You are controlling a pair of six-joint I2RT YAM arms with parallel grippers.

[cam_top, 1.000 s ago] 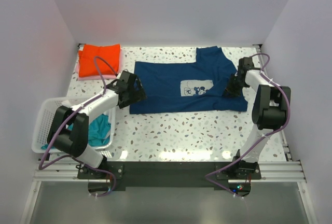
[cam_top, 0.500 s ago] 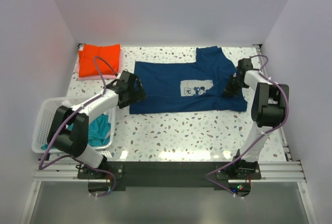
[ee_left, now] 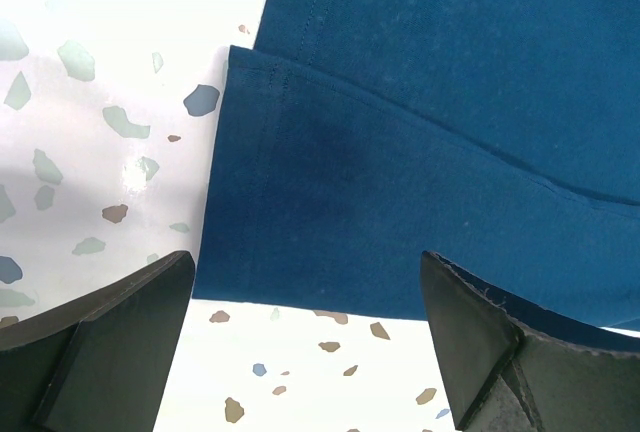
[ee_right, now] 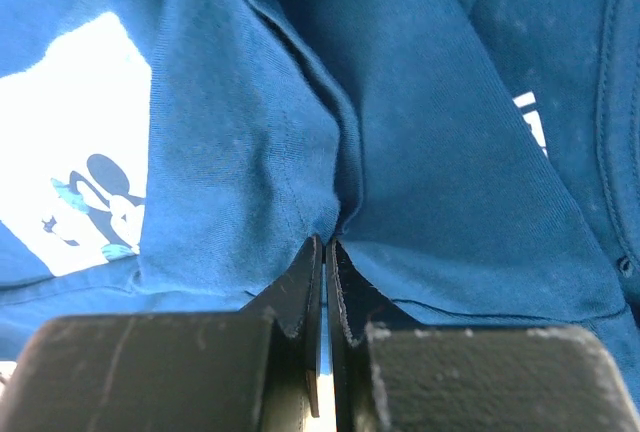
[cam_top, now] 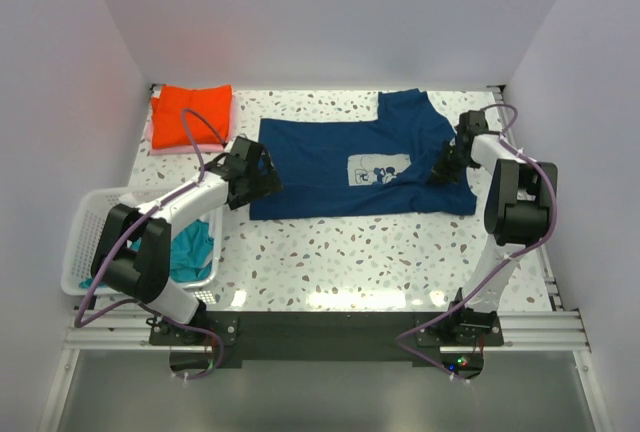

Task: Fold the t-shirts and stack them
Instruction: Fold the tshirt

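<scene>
my left gripper [ee_left: 305, 264]: spread wide over navy t-shirt [cam_top: 310, 167] left hem | my right gripper [ee_right: 325, 244]: pressed together, pinching its right-side fold

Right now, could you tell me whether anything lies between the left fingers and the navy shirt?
Nothing visible does: the open left fingers sit right over the shirt at its corner, with only cloth and table between them.

The printed t-shirt [cam_top: 330, 177] lies spread across the middle of the table [cam_top: 350, 252]. Folded t-shirts [cam_top: 190, 117] sit far left. The basket [cam_top: 80, 227], near left, holds another t-shirt [cam_top: 195, 249].
</scene>
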